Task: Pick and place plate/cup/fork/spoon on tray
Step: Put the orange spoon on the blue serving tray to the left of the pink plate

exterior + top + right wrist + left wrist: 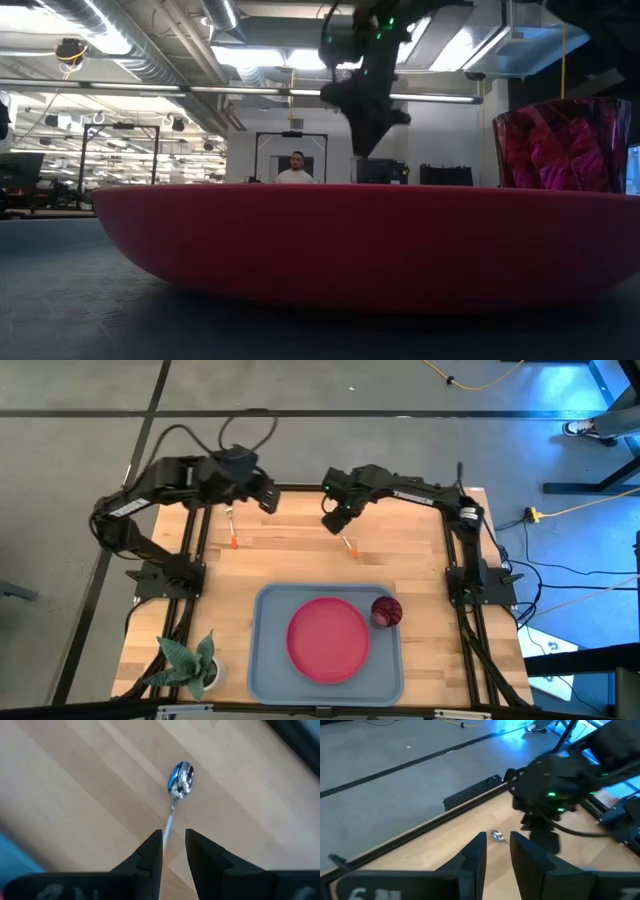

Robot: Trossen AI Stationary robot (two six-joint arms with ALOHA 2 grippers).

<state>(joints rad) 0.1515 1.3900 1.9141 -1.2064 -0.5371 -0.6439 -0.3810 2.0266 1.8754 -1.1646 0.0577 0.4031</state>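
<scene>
The pinkish-red plate [328,638] lies flat on the grey-blue tray [265,660], and the dark red cup [387,611] stands on the tray at the plate's far right. The spoon [181,779] lies on the bare wood [350,546] beyond the tray. My right gripper [173,845] hovers above it with a narrow gap between its fingers and the thin handle [169,822] running toward that gap; it touches nothing. The fork [232,530] lies on the wood at the far left. My left gripper [268,500] is moving high up near the far edge, narrowly open and empty.
A small potted plant [190,663] stands at the near left corner. In the low view the plate [370,245] fills the foreground with the cup [560,145] behind it. A person [297,170] stands far off in the room. Bare wood lies between tray and far edge.
</scene>
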